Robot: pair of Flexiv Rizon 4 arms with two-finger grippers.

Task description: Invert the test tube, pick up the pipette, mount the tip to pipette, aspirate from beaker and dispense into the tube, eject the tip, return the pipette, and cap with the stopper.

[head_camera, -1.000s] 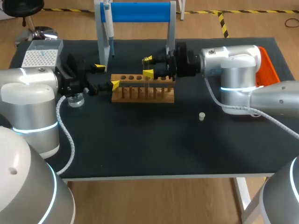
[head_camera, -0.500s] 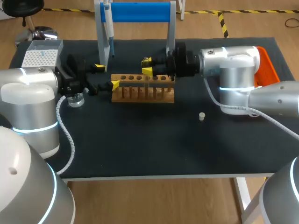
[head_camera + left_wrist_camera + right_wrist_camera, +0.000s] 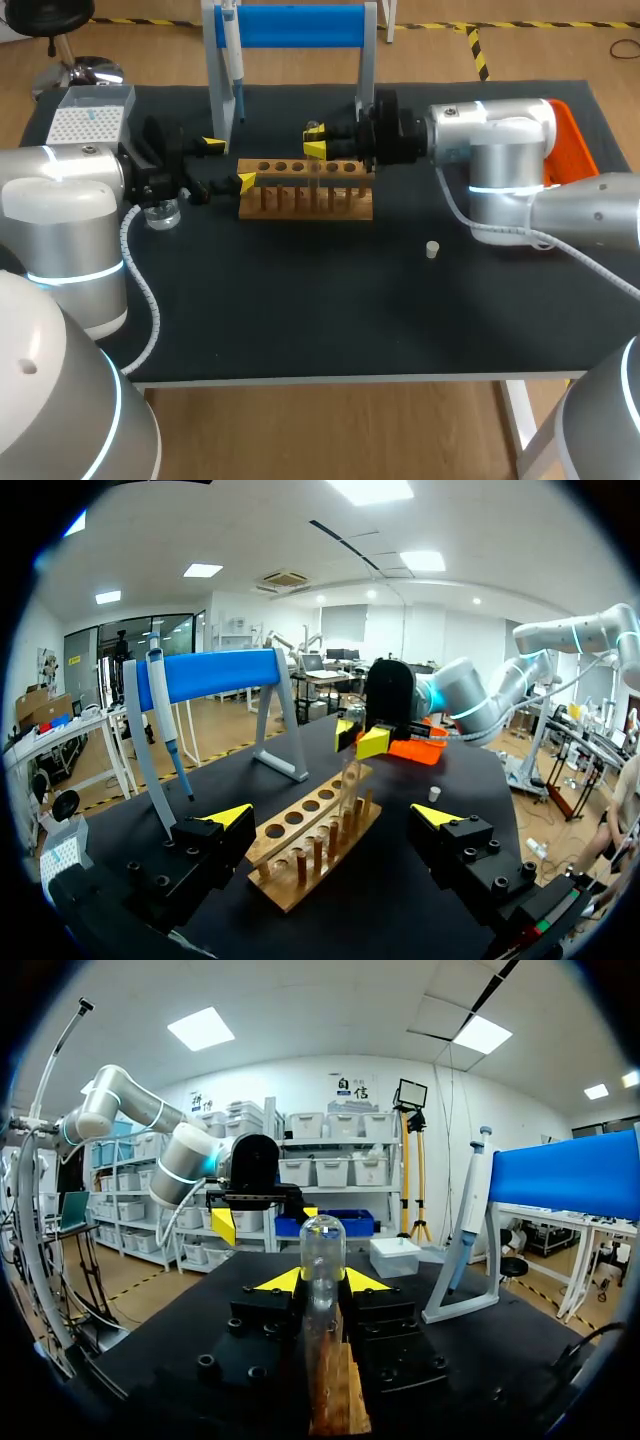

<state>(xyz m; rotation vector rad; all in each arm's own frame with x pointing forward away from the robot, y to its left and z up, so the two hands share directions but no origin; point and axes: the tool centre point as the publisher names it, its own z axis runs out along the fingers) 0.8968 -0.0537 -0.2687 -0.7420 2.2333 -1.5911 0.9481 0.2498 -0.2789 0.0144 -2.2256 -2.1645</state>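
Observation:
A clear test tube (image 3: 322,1245) stands rounded end up in the wooden rack (image 3: 305,192). My right gripper (image 3: 320,1282) is shut on it, a yellow tip touching each side. In the head view that right gripper (image 3: 316,140) hovers over the rack's middle, closed around the top of the test tube (image 3: 316,175). My left gripper (image 3: 228,163) stays wide open at the rack's left end, holding nothing; from the left wrist, the rack (image 3: 310,845) lies ahead between the open left gripper (image 3: 332,815). The pipette (image 3: 232,60) hangs on the blue stand (image 3: 300,25). A small stopper (image 3: 432,249) lies right of the rack.
A tip box (image 3: 88,120) sits at the back left and a glass beaker (image 3: 160,212) stands by my left wrist. An orange tray (image 3: 575,140) lies behind my right arm. The black mat (image 3: 320,310) fills the front of the table.
The right gripper's fingers have drawn together onto the test tube over the rack. The left arm has not moved.

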